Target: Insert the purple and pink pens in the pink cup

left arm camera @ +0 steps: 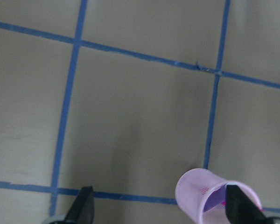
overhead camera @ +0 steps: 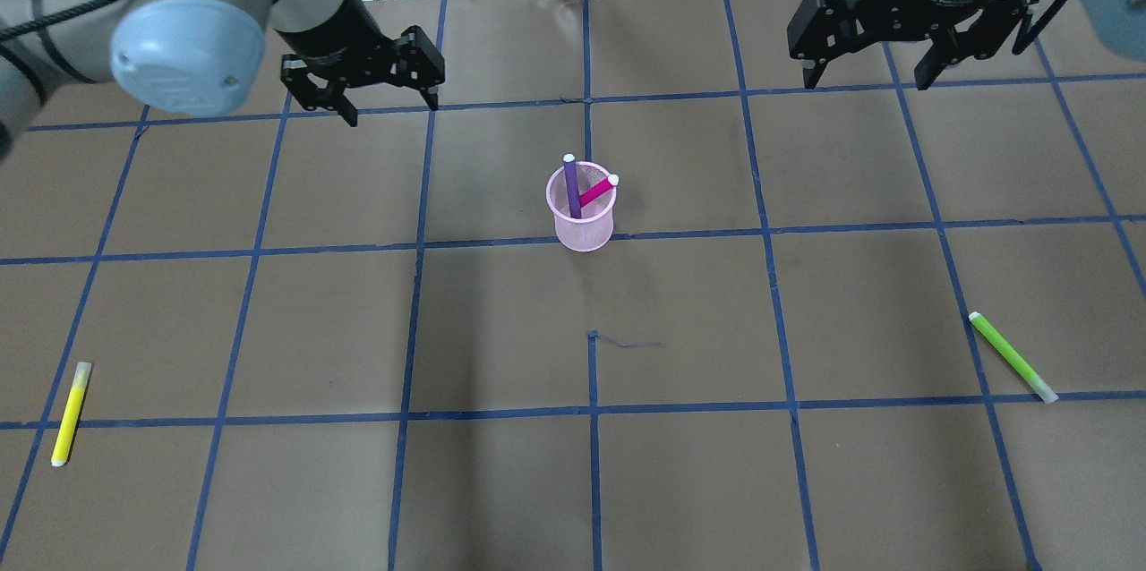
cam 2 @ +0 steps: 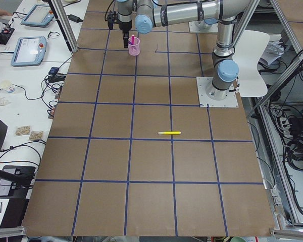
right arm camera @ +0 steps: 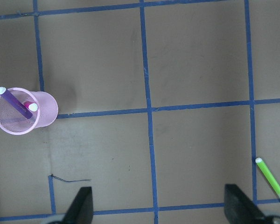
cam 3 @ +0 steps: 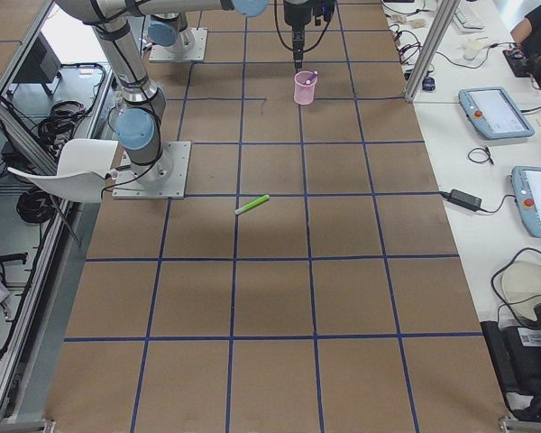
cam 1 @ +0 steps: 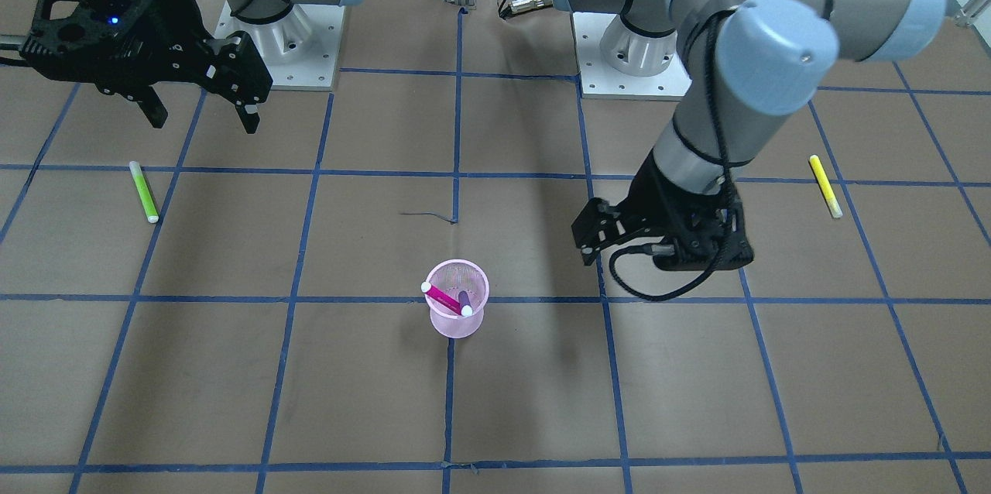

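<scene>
The pink mesh cup (overhead camera: 582,217) stands upright near the table's middle. A purple pen (overhead camera: 571,186) and a pink pen (overhead camera: 598,191) stand slanted inside it, white caps up. The cup also shows in the front view (cam 1: 458,316), the left wrist view (left arm camera: 214,196) and the right wrist view (right arm camera: 42,112). My left gripper (overhead camera: 392,110) is open and empty, hovering beyond and left of the cup. My right gripper (overhead camera: 867,83) is open and empty, high at the far right.
A yellow pen (overhead camera: 70,414) lies on the table at the near left. A green pen (overhead camera: 1012,356) lies at the near right. Brown paper with blue tape grid lines covers the table. Both arm bases (cam 1: 282,45) stand at the robot's edge.
</scene>
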Controlling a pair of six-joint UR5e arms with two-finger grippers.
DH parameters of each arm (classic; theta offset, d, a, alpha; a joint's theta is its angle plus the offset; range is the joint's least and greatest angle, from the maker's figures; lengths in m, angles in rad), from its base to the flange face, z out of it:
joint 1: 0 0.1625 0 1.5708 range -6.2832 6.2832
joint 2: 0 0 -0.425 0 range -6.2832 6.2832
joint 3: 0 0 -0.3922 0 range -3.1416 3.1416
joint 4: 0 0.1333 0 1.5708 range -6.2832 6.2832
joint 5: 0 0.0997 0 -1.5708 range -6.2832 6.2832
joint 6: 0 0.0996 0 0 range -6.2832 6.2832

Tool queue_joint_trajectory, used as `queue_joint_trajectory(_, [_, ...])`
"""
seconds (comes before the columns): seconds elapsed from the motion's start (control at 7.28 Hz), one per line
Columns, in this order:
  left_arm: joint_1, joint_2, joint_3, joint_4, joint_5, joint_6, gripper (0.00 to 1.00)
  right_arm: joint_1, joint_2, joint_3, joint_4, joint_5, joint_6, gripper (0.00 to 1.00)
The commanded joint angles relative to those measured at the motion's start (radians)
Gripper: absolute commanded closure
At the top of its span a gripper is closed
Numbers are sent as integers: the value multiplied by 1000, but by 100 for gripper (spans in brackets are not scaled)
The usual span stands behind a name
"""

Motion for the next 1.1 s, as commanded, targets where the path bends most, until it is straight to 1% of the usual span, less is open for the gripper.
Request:
queue_joint_trajectory(0.0, [32,123,24,-190,104,158,0,0,0,-4,6,-10,-3,0])
queue_joint_trajectory(0.41, [22,173,23,-184,100,152,0,2,1,-6,1,-5,-3,0])
queue_joint_trajectory(0.55, [22,170,16,-185,100,149,0,2,0,-4,-2,-2,-3,0])
queue_joint_trajectory(0.69, [25,167,0,-173,100,137,0,5,4,-4,-2,1,-1,0])
queue_joint_trajectory(0.82, [25,164,-2,-111,98,139,0,6,6,-7,-2,1,-1,0])
queue_joint_trajectory(0.96, [25,164,-4,-107,97,137,0,5,6,-7,-2,1,-1,0])
